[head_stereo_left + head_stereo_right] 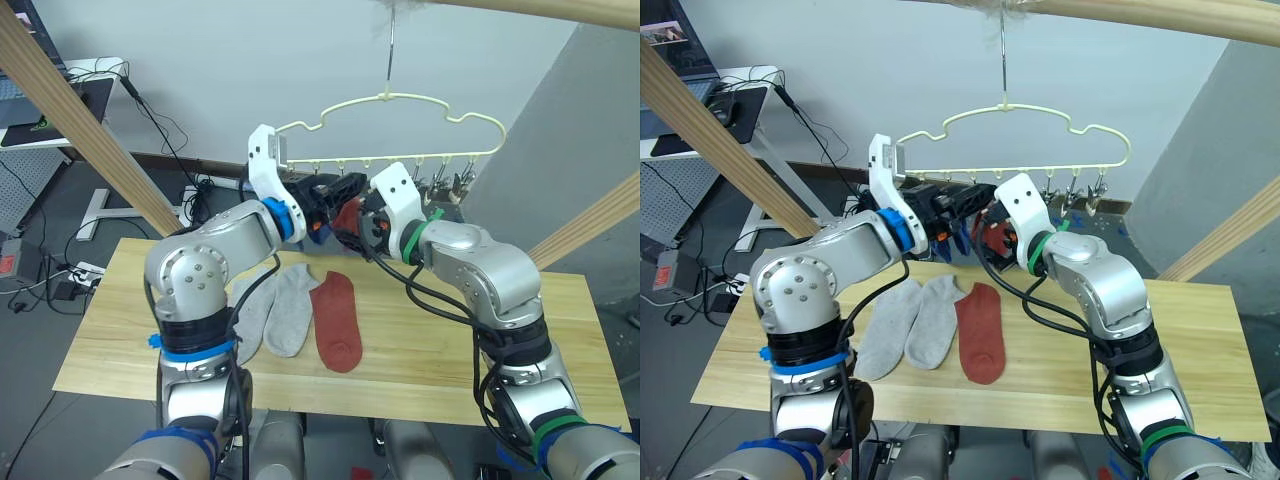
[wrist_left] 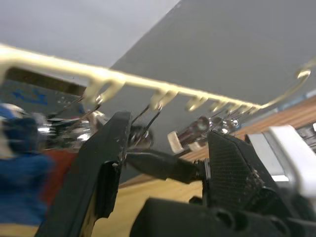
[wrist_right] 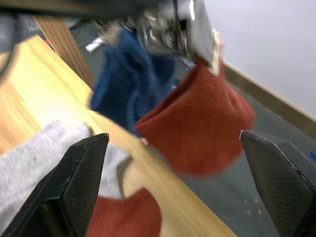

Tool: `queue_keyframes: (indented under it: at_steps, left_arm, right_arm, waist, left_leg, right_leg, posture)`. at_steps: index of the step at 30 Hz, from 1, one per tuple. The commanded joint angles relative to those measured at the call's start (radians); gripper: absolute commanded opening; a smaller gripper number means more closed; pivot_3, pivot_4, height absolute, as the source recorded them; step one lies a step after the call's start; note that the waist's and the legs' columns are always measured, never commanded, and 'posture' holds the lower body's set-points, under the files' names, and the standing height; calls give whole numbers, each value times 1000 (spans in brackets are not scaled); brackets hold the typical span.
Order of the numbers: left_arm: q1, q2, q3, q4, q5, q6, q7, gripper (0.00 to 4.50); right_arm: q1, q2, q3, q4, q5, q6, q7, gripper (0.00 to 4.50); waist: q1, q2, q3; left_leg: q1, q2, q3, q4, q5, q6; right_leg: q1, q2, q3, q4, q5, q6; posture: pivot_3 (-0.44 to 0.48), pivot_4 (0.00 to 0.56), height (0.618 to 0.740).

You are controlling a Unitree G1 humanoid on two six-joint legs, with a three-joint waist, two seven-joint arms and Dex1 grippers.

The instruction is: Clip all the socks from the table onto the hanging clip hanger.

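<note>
Pale-yellow clip hanger (image 1: 1012, 135) hanging above the table (image 1: 1200, 340), blue socks (image 3: 131, 84) and one red sock (image 3: 202, 123) clipped beneath it, left gripper (image 2: 163, 163) fingers spread around a metal clip (image 2: 143, 129), right gripper (image 3: 177, 182) wide apart near the hanging red sock, two grey socks (image 1: 908, 322) and second red sock (image 1: 981, 345) flat on the table below the hanger.

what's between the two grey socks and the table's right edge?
One red sock lies flat just right of the grey socks. Past it the table is bare wood up to its right edge, crossed by the right arm in the right eye view.
</note>
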Motion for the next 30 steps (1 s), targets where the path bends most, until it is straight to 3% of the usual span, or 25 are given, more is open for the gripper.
queue_keyframes:
  at_steps: [1,8,15,22,30]
  left_arm:
    - [30,49,-25,-99,-9,-3,-30,2781]
    - [111,155,-125,-181,130,-134,-66,2781]
    - [270,206,-235,-220,372,-472,-150,2781]
    - [462,216,-183,-262,467,-663,-191,2781]
    - [676,206,-72,-366,436,-707,-209,2781]
  right_arm:
    - [50,-30,-46,-77,23,-37,23,4463]
    - [172,-62,-123,-109,81,-77,64,4463]
    - [292,-67,-176,-154,111,-134,66,4463]
    - [412,-67,-199,-265,142,-193,66,4463]
    - [506,-60,-213,-362,169,-210,26,4463]
  waist:
    - [1,0,0]
    - [2,0,-4]
    - [3,1,-19]
    - [4,1,-52]
    - [16,2,-94]
  left_leg:
    - [0,0,0,0,0,0]
    - [0,-1,0,1,1,-1]
    - [0,0,0,0,1,-2]
    - [0,0,0,0,1,-2]
    - [4,0,0,1,0,2]
  right_leg:
    - [0,0,0,0,0,0]
    - [0,0,0,1,0,0]
    - [0,0,0,1,0,-1]
    - [1,0,0,1,0,-1]
    - [5,0,-1,1,1,-1]
  posture:
    - [12,243,740]
    - [15,210,740]
    - [44,169,740]
    - [80,139,740]
    - [135,116,740]
